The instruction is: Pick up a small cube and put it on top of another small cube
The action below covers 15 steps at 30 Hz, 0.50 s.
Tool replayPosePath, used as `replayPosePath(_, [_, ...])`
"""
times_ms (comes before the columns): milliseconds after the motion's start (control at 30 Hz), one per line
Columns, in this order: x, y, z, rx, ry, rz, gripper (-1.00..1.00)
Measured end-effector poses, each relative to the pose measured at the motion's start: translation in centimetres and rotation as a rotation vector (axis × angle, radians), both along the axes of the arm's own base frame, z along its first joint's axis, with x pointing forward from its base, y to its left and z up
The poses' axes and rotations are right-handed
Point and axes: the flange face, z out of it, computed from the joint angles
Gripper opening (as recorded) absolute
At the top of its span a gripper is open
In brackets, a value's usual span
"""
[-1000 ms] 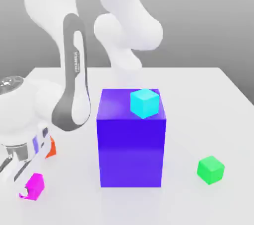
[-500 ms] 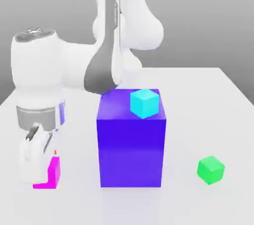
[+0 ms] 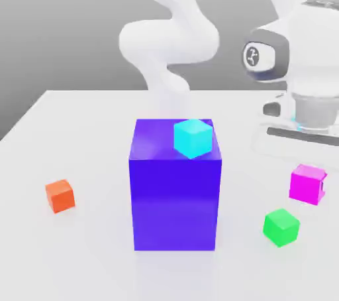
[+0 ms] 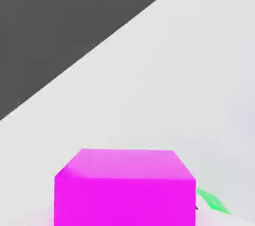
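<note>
Presently, item one: the gripper (image 3: 308, 160), hanging below the white wrist on the exterior view's right, jaws drawn in tight on the magenta cube (image 3: 307, 183). The cube is carried clear of the table (image 3: 86, 127), presumably so it can travel over without dragging.

Item two: the green cube (image 3: 281, 227), resting on the table just below and a little to the exterior view's left of the carried cube. It is the stacking target; in the hand view a sliver of it (image 4: 211, 201) shows beside the magenta cube (image 4: 124, 187), which suggests the hand is near but not yet squarely above it.

Item three: the large purple-blue block (image 3: 175, 190), centre of the table, with a cyan cube (image 3: 193, 138) sitting on its top.

Item four: an orange cube (image 3: 60, 195), alone on the exterior view's left, well apart from the others.
</note>
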Motion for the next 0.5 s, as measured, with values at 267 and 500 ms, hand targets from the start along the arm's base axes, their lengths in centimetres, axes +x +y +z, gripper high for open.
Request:
replayPosePath(267, [-1.6, -0.2, -5.2, -0.020, 0.067, -0.024, -1.00])
replayPosePath(500, [-2.0, -0.2, -8.6, -0.020, 0.073, -0.019, 1.00])
